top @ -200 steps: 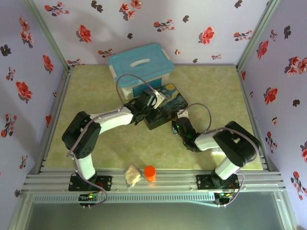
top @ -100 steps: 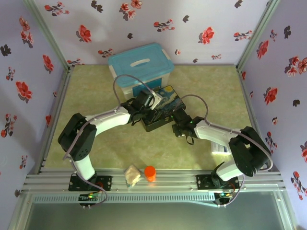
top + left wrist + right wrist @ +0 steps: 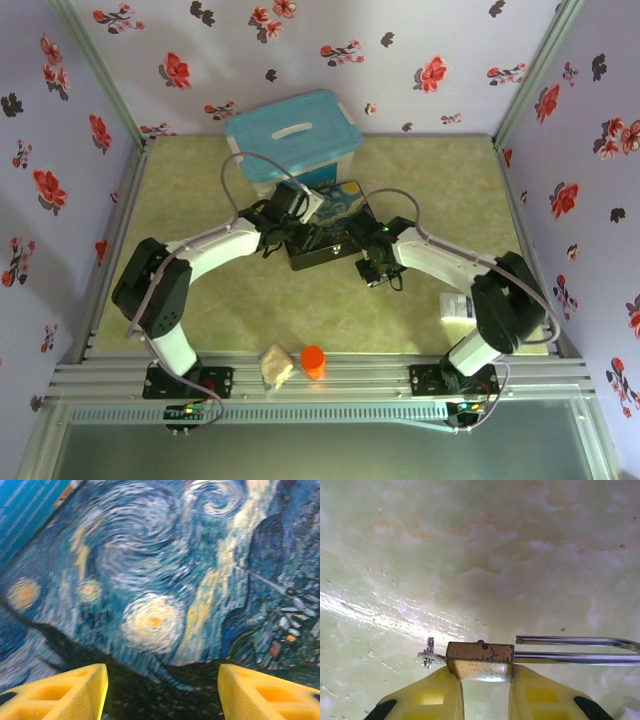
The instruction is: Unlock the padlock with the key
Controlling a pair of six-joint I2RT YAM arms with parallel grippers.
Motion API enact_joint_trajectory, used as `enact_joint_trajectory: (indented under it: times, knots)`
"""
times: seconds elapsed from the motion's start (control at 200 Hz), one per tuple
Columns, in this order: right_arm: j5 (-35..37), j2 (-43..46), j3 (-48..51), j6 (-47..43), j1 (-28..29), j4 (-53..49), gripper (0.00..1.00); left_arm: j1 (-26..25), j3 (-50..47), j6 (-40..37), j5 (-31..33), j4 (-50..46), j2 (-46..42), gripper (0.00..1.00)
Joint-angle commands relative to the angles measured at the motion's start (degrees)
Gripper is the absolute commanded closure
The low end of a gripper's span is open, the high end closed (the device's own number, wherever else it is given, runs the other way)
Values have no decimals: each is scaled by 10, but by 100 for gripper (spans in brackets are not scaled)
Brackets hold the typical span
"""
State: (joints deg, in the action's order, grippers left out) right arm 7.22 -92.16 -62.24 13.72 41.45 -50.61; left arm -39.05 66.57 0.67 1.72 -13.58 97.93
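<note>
In the right wrist view my right gripper (image 3: 485,676) is shut on the small brass padlock (image 3: 480,653), held just above the pale green table. Its thin silver shackle (image 3: 570,641) reaches right, and the free leg's end sits clear of the body. The tiny grey key (image 3: 432,656), with a small ring on it, sticks out of the padlock's left end. In the top view the right gripper (image 3: 372,268) hangs by the painted box (image 3: 335,238). My left gripper (image 3: 162,682) is open, its yellow fingers (image 3: 70,692) spread low over the box's starry lid (image 3: 150,580).
A teal-lidded white bin (image 3: 290,135) stands behind the painted box. An orange cylinder (image 3: 313,360) and a crumpled beige lump (image 3: 275,366) lie at the near edge. A small white carton (image 3: 458,305) sits by the right arm. Flowered walls close in the table.
The right arm has raised its gripper a little by the painted box's near right side. The left gripper and the box have shifted left.
</note>
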Motion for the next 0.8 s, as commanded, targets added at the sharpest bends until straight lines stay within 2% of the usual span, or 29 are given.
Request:
enact_joint_trajectory:
  times: [0.0, 0.405, 0.605, 0.795]
  knots:
    - [-4, -40, -25, -49, 8, -96, 79, 13, -5, -18, 2, -27, -35, 38]
    - [-12, -76, -33, -158, -2, -132, 78, 36, -44, 45, -19, 24, -124, 33]
    - [8, -94, -33, -257, -6, -111, 82, 37, -78, 58, -28, 30, -189, 32]
    - [21, -81, 12, -344, -16, -85, 78, 37, -119, 70, -32, 35, -241, 31]
